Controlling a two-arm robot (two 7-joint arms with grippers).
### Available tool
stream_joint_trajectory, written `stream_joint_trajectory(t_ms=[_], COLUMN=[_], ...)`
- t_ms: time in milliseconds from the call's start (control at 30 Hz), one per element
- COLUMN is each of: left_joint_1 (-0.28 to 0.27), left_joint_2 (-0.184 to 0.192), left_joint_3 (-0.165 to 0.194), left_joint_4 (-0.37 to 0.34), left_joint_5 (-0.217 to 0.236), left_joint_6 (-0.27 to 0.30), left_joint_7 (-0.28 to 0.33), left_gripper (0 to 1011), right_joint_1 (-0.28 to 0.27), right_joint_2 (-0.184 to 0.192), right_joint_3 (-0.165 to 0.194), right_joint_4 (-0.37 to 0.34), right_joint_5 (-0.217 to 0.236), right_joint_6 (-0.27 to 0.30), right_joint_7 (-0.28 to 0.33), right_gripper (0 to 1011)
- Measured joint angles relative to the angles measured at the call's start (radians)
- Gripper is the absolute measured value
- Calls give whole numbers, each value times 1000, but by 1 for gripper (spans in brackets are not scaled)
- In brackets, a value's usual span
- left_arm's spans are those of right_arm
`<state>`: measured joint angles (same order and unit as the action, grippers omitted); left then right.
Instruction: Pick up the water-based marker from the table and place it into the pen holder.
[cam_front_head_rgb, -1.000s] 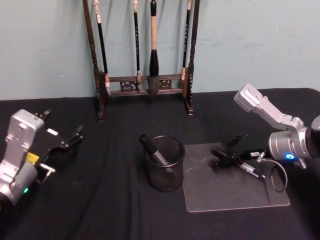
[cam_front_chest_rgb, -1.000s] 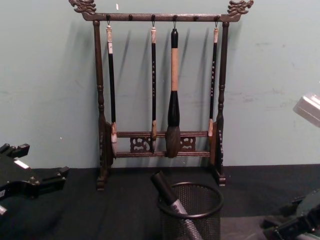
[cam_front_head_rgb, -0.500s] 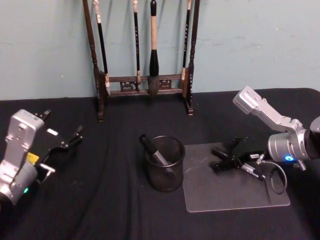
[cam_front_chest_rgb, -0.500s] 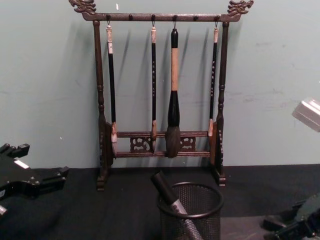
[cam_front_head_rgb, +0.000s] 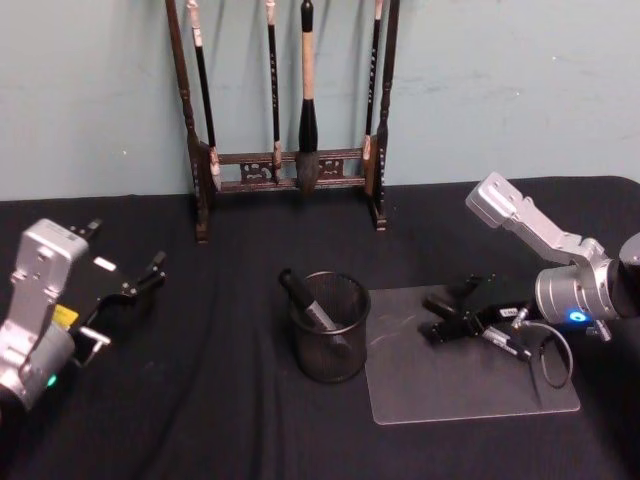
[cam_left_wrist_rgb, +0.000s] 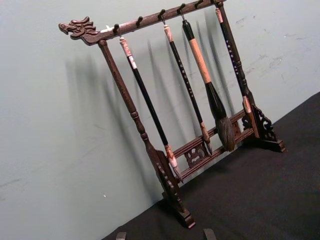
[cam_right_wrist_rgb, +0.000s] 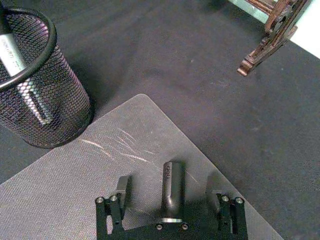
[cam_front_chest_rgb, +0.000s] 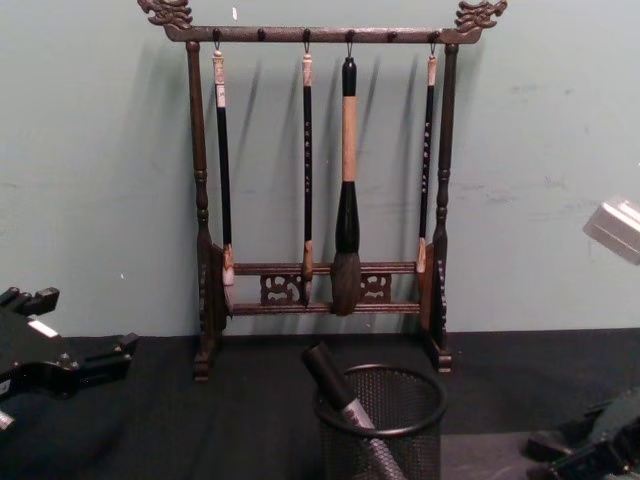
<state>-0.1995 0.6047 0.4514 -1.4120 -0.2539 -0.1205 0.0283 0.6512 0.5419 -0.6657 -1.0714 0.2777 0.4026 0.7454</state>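
Right fingers (cam_right_wrist_rgb: 121, 189) apart, marker (cam_front_head_rgb: 298, 290) in holder (cam_front_head_rgb: 340, 358)

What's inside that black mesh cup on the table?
One dark marker leans in the pen holder, its top poking above the rim, its lower part visible through the mesh. The cup's floor is too dark to see.

The marker (cam_front_head_rgb: 298, 290) leans inside the pen holder (cam_front_head_rgb: 331, 345); the brush rack (cam_front_head_rgb: 290, 160) stands behind the pen holder; the mat (cam_front_head_rgb: 470, 390) lies just beside it on the right; the right gripper (cam_front_head_rgb: 446, 312) sits above that mat; the left gripper (cam_front_head_rgb: 130, 295) is well apart to the pen holder's left.
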Motion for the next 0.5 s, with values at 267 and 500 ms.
stream_joint_trajectory(t_ms=[267, 500], left_joint_1=[0, 0], left_joint_2=[0, 0], left_joint_3=[0, 0], left_joint_4=[0, 0], left_joint_5=[0, 0], left_joint_6=[0, 0], left_joint_7=[0, 0], left_gripper=[1001, 1001], right_joint_1=[0, 0], right_joint_2=[1, 1], right_joint_3=[0, 0], right_joint_4=[0, -1], right_joint_5=[0, 0], right_joint_6=[0, 0], right_joint_7=[0, 0], right_gripper=[787, 486])
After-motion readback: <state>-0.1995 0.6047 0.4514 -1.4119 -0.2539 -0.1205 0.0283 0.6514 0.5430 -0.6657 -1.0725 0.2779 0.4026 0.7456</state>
